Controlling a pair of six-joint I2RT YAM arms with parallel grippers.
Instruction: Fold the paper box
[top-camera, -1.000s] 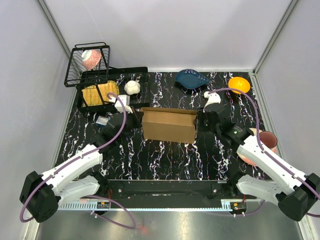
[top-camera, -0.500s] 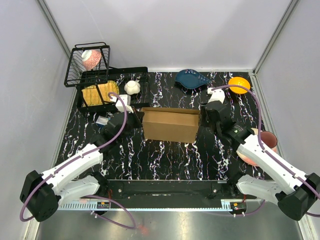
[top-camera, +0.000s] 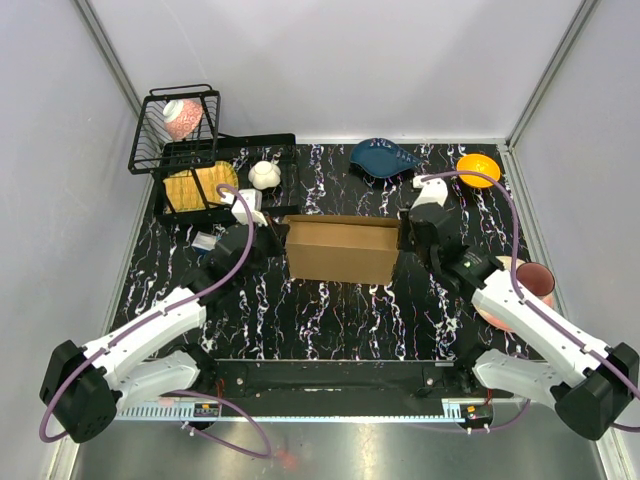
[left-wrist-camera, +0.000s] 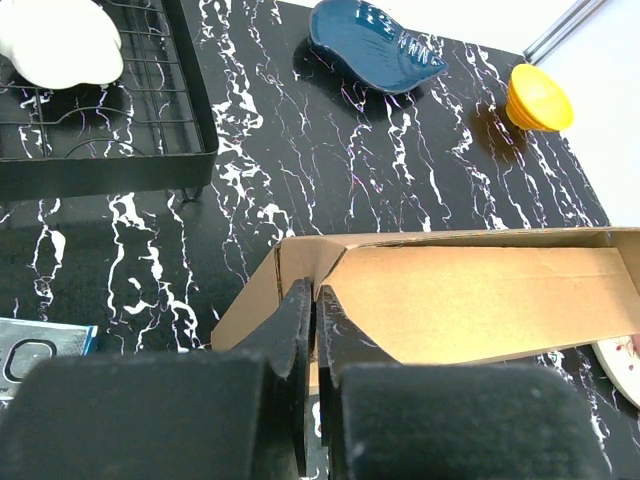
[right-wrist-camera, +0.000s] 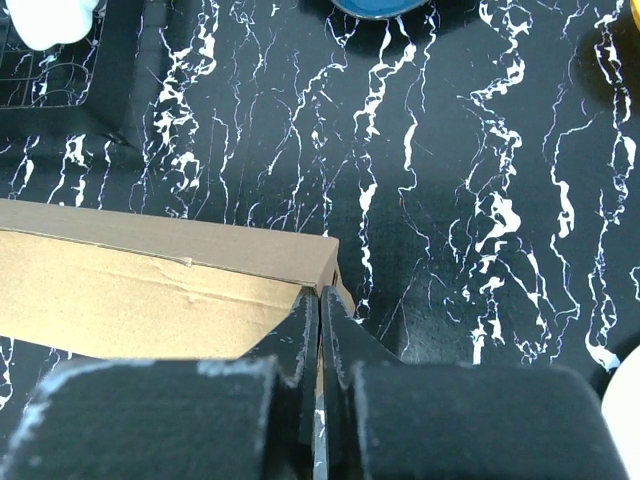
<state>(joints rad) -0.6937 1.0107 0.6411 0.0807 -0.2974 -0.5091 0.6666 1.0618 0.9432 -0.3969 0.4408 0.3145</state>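
Observation:
The paper box (top-camera: 340, 250) is a brown cardboard box standing open-topped on the black marbled table, mid-scene. My left gripper (top-camera: 277, 238) is at its left end, shut on the thin end wall; the left wrist view shows cardboard pinched between the fingertips (left-wrist-camera: 315, 300), with the box's inner wall (left-wrist-camera: 480, 300) stretching to the right. My right gripper (top-camera: 405, 236) is at the right end. In the right wrist view its jaws (right-wrist-camera: 320, 300) are closed on the end wall just below the box's corner (right-wrist-camera: 300, 255).
A black wire rack (top-camera: 185, 150) with a pink-white item and a yellow piece stands at the back left, a white figure (top-camera: 264, 175) beside it. A blue dish (top-camera: 384, 158) and an orange bowl (top-camera: 478, 168) sit at the back. A red bowl (top-camera: 537, 280) is at right.
The right gripper has closed on the box's right end wall and shifted slightly toward the back. The left gripper has stayed shut on the left end.

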